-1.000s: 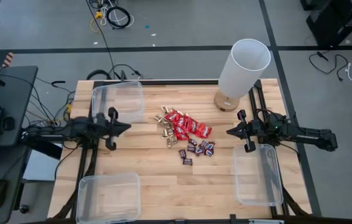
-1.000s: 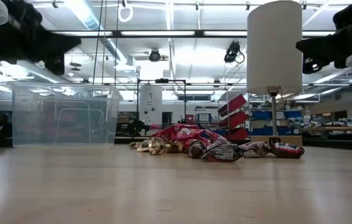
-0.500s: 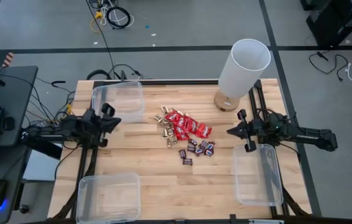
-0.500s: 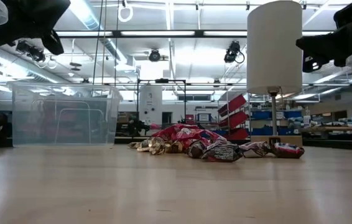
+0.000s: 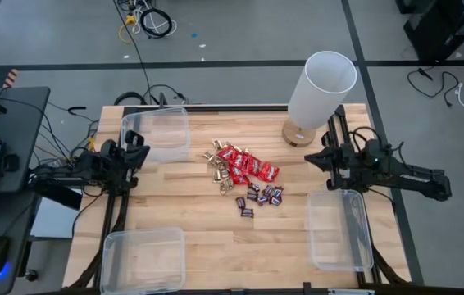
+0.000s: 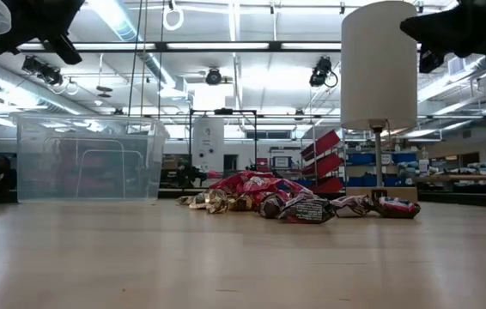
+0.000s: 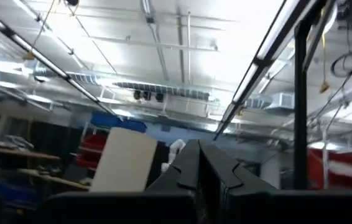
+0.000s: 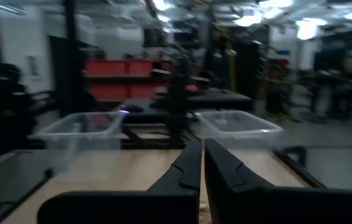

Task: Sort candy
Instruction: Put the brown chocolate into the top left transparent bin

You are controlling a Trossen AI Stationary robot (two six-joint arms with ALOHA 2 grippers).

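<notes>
The candy pile (image 5: 246, 174) lies on the wooden table's middle: red packets (image 5: 248, 164), gold-foil pieces (image 5: 218, 170) on its left side, dark mini bars (image 5: 261, 197) on its near side. In the low view the candy heap (image 6: 294, 202) rests flat on the boards. My left gripper (image 5: 138, 152) hovers near the left edge, shut and tipped up toward the ceiling (image 7: 199, 163). My right gripper (image 5: 314, 158) hovers right of the pile, shut (image 8: 202, 163), pointing level across the table. Neither touches any candy.
Three clear plastic bins stand on the table: one at the far left (image 5: 156, 135), one at the near left (image 5: 143, 258), one at the near right (image 5: 340, 229). A white-shaded lamp (image 5: 318, 90) stands at the far right. Bare boards surround the pile.
My left gripper has drawn back toward the table's left edge and tipped upward, away from the pile. My right gripper has risen a little and shifted slightly toward the far edge. The candy has not moved.
</notes>
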